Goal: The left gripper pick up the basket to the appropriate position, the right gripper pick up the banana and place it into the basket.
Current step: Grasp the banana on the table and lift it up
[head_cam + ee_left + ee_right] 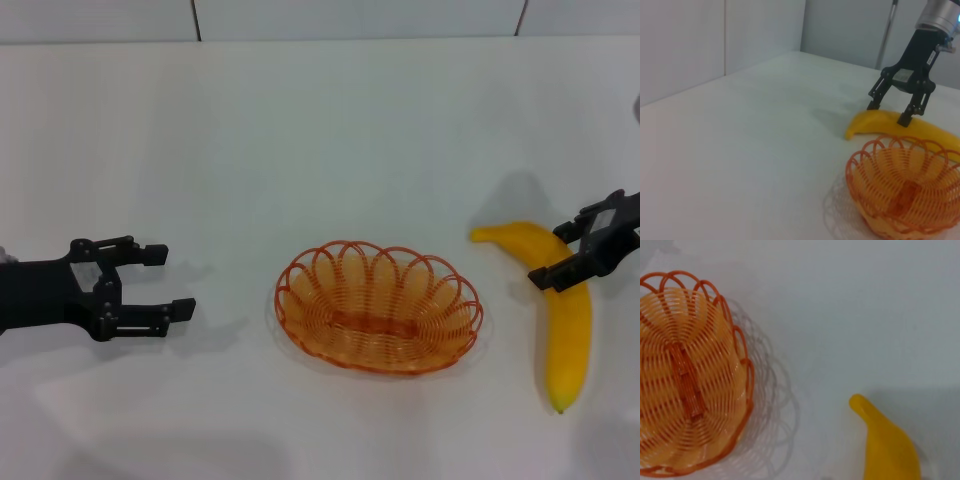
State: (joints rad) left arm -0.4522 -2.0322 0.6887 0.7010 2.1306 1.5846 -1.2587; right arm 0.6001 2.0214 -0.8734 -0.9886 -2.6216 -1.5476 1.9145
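Note:
The orange wire basket (pixel 378 318) rests on the white table in the middle of the head view, with nothing in it. My left gripper (pixel 165 283) hovers open to its left, about a hand's width from the rim, fingers pointing at the basket. The yellow banana (pixel 570 340) lies to the right of the basket. My right gripper (pixel 553 257) is open and low over the banana's upper half, one finger on each side. The left wrist view shows the basket (pixel 905 192), the banana (pixel 865 124) and the right gripper (pixel 888 114) straddling it. The right wrist view shows the basket (pixel 690 375) and the banana's tip (pixel 887 442).
The white table (pixel 330 130) runs back to a pale panelled wall (pixel 360 18). Open tabletop lies between the basket and each gripper, and in front of the basket.

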